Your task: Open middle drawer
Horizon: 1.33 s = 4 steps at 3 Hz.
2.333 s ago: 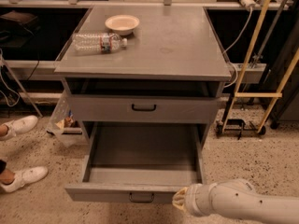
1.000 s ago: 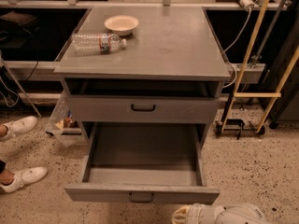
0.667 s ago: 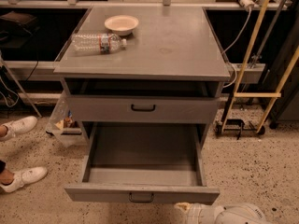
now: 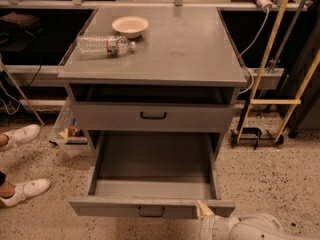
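The middle drawer (image 4: 150,184) of the grey cabinet is pulled far out toward me. Its inside is bare, and its front with a small dark loop handle (image 4: 151,211) is at the bottom of the camera view. Above it, the upper drawer (image 4: 153,116) with its own dark handle sits nearly closed, with a dark gap over it. My gripper (image 4: 205,211) is at the bottom edge, just right of the middle drawer's handle and close to the drawer front's right part. The white arm (image 4: 245,228) trails off to the right behind it.
On the cabinet top (image 4: 190,44) lie a clear plastic bottle (image 4: 105,45) and a small white bowl (image 4: 130,25). A person's white shoes (image 4: 20,134) (image 4: 30,189) are on the speckled floor at left. A yellow frame on wheels (image 4: 270,104) stands at right.
My arm has shifted a little near the drawer front's right part, still at the bottom edge of the view. The middle drawer stays pulled out and has not moved.
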Available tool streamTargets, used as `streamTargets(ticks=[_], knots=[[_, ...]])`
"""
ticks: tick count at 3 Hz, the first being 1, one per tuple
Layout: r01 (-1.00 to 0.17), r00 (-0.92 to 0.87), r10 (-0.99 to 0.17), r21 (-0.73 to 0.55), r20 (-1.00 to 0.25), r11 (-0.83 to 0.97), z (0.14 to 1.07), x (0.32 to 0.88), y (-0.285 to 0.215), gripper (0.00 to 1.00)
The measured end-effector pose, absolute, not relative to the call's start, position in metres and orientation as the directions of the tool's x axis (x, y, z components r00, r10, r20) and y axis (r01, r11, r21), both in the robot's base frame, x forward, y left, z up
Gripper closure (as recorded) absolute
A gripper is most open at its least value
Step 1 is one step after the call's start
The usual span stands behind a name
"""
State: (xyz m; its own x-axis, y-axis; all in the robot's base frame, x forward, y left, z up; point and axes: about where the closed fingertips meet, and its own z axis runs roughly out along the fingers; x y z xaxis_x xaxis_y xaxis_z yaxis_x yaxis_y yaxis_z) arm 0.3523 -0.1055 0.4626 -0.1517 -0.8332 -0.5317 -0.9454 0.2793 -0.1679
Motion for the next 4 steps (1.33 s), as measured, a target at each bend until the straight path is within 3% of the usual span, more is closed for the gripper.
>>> streamTargets(ticks=[2,4], knots=[[-0.946,-0.073,-0.902,-0.257,-0.426,0.197,0.544,0.46,-0.105,0.0],[-0.864,-0.131,-0.879,-0.383,-0.458,0.328,0.716,0.539,-0.157,0.0]])
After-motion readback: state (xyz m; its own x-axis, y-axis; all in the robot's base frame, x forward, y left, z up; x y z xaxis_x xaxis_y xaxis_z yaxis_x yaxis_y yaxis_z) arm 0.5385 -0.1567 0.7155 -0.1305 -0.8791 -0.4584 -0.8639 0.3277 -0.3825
